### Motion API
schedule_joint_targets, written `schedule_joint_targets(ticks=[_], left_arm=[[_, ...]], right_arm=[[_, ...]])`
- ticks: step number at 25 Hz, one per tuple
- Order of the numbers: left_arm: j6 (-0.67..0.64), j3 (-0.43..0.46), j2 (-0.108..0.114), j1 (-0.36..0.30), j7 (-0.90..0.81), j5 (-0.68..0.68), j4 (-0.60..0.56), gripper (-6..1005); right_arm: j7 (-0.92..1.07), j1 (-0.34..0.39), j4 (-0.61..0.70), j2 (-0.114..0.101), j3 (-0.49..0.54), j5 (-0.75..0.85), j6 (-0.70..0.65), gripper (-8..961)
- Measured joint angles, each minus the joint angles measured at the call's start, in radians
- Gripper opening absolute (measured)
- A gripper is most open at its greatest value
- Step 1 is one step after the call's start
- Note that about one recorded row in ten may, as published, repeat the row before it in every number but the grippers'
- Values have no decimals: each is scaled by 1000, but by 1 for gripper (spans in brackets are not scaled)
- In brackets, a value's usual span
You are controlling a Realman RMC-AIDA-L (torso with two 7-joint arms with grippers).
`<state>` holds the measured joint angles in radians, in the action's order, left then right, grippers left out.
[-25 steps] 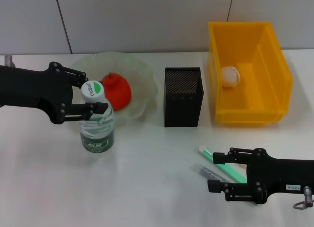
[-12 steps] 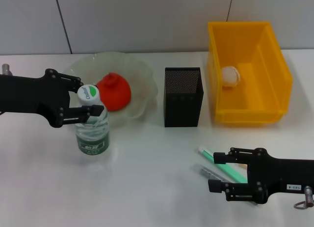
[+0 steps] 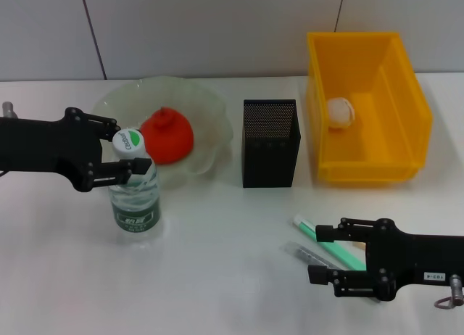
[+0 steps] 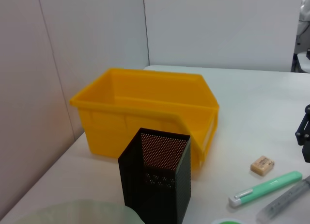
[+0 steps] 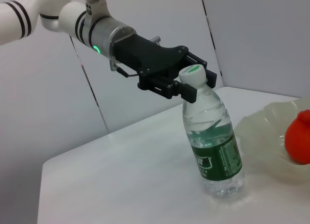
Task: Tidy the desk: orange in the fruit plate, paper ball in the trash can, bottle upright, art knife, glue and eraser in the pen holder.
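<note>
A clear water bottle (image 3: 134,197) with a green label stands upright on the white table in front of the fruit plate; it also shows in the right wrist view (image 5: 213,146). My left gripper (image 3: 125,148) is shut on its neck just under the cap, also seen in the right wrist view (image 5: 193,83). The orange (image 3: 167,135) lies in the glass fruit plate (image 3: 210,110). The paper ball (image 3: 339,112) lies in the yellow bin (image 3: 406,96). My right gripper (image 3: 322,254) is open over a green glue stick (image 3: 335,251) and a grey art knife (image 3: 301,252). The eraser (image 4: 262,165) lies beyond them.
The black mesh pen holder (image 3: 270,143) stands between the plate and the bin, and shows in the left wrist view (image 4: 155,178) in front of the bin (image 4: 145,112). A grey wall runs along the table's far edge.
My left gripper has carried the bottle to the left and a little toward me, and the bottle now stands straighter. The right arm has not moved.
</note>
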<state>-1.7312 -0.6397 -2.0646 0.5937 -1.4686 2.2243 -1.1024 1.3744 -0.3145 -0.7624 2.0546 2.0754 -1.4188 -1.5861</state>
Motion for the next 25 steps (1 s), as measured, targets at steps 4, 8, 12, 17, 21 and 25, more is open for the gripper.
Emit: schedule_joint_targets(ticks=[4, 8, 12, 17, 21, 25], left_arm=[[2, -5, 0, -3, 0, 0, 5, 462], [1, -28, -2, -10, -2, 0, 4, 463], [0, -41, -4, -15, 0, -10, -1, 463], [1, -46, -4, -22, 2, -45, -3, 484], [4, -49, -2, -28, 5, -67, -4, 566], [2, -46, -2, -29, 11, -76, -12, 648]], right_arm=[[0, 0, 0, 0, 1, 0, 0, 737], [0, 0, 0, -1, 2, 0, 0, 737], [0, 0, 0, -1, 2, 0, 0, 737], [0, 0, 0, -1, 2, 0, 0, 738], [0, 2, -1, -1, 2, 0, 0, 738], [0, 4, -3, -2, 2, 0, -2, 738]])
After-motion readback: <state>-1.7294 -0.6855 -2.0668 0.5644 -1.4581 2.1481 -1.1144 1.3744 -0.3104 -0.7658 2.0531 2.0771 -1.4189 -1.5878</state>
